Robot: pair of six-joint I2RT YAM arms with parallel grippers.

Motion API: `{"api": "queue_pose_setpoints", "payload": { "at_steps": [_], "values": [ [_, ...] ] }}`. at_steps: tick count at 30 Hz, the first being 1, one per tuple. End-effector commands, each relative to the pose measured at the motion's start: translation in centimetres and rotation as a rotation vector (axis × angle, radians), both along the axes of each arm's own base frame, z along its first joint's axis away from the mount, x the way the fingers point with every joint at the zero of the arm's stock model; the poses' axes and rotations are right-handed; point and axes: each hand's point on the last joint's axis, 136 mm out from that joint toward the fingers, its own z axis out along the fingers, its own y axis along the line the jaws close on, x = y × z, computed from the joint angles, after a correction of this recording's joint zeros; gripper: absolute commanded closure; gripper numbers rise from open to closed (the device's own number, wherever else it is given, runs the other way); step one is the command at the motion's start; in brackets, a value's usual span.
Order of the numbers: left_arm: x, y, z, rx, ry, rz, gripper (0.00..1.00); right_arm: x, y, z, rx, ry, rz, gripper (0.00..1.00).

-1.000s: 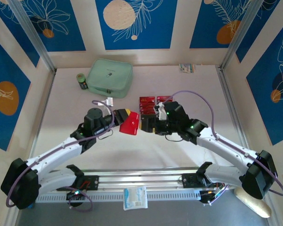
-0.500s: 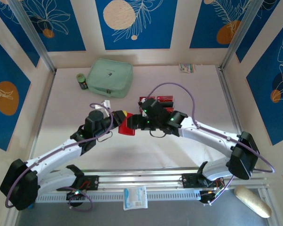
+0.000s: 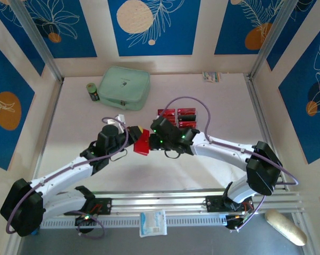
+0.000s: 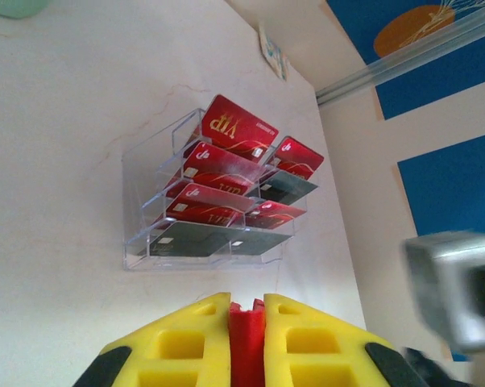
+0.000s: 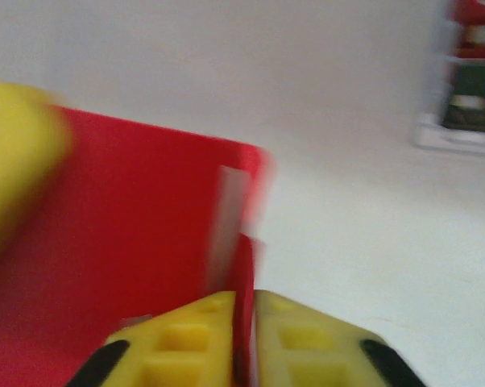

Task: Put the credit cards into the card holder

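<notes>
My left gripper (image 3: 136,135) holds the red card holder (image 3: 142,143) just above the table centre, its yellow jaws shut on the folded red edge (image 4: 246,339). From the right, my right gripper (image 3: 151,141) meets it and is shut on a thin red flap of the same card holder (image 5: 130,226), beside a pale inner strip; the right wrist view is blurred. Several red credit cards (image 4: 230,129) with dark bands stand in a clear plastic tray (image 4: 138,161) (image 3: 177,117) just behind the grippers.
A mint-green zip case (image 3: 124,87) and a small dark bottle (image 3: 92,91) sit at the back left. A small packet (image 3: 211,76) lies by the back wall. A white clip (image 3: 123,113) is fixed on my left wrist.
My right arm has swung left from beside the tray to the card holder, and its jaws have gone from open to shut on the flap. The left gripper has kept its hold.
</notes>
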Motion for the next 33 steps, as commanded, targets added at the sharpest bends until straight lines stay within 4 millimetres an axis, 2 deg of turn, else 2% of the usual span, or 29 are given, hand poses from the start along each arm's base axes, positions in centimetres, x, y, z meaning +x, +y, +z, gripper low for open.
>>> {"api": "queue_pose_setpoints", "payload": {
  "at_steps": [1, 4, 6, 8, 11, 15, 20, 23, 28, 33],
  "values": [
    [0.2, -0.5, 2.2, -0.050, -0.049, -0.002, 1.00, -0.6, -4.4, -3.8, -0.145, 0.050, -0.083, 0.99],
    [0.3, -0.6, 2.3, -0.047, -0.048, -0.005, 1.00, -1.1, -6.1, -4.7, -0.154, 0.074, -0.104, 1.00],
    [0.3, -0.6, 2.3, -0.045, -0.045, -0.005, 1.00, -1.5, -7.0, -4.4, -0.137, 0.076, -0.112, 1.00],
    [0.3, -0.6, 2.3, -0.051, -0.040, -0.002, 1.00, -1.9, -7.9, -3.8, -0.107, 0.078, -0.120, 0.89],
    [0.4, -0.7, 2.5, -0.088, -0.032, 0.010, 1.00, -2.5, -9.2, -2.6, -0.037, 0.077, -0.138, 0.66],
    [0.9, -0.9, 3.5, -0.174, -0.029, 0.032, 1.00, -3.0, -9.4, 0.4, 0.158, 0.055, -0.128, 0.50],
    [1.4, -1.5, 5.0, -0.254, -0.040, 0.038, 1.00, -3.3, -7.9, 5.1, 0.422, 0.010, -0.056, 0.35],
    [1.6, -1.8, 5.8, -0.277, -0.052, 0.034, 1.00, -3.3, -6.7, 6.7, 0.502, 0.009, -0.018, 0.29],
    [1.8, -2.1, 6.5, -0.293, -0.064, 0.024, 1.00, -2.5, -4.7, 7.6, 0.583, 0.022, 0.011, 0.26],
    [1.8, -2.4, 6.5, -0.310, -0.060, 0.018, 1.00, -1.2, -3.1, 7.2, 0.620, 0.038, 0.016, 0.31]
  ]
}}
